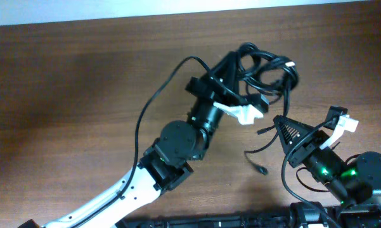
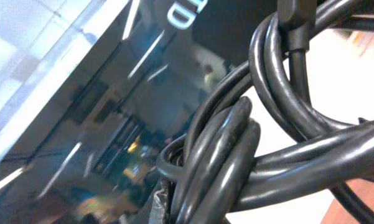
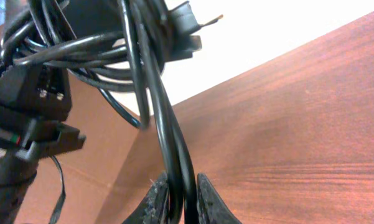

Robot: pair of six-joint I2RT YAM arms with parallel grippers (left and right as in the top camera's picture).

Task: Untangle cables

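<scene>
The cables are thin, glossy black cords, wound into a knotted bunch of overlapping loops held up in my left gripper. Several strands lie side by side and pass through one tight loop. Two strands run straight from the bunch down between the fingertips of my right gripper, pinched there. A loose tail trails nearer, its small plug end hanging above the wood.

A trailing end of the cables dangles above the brown wooden table.
</scene>
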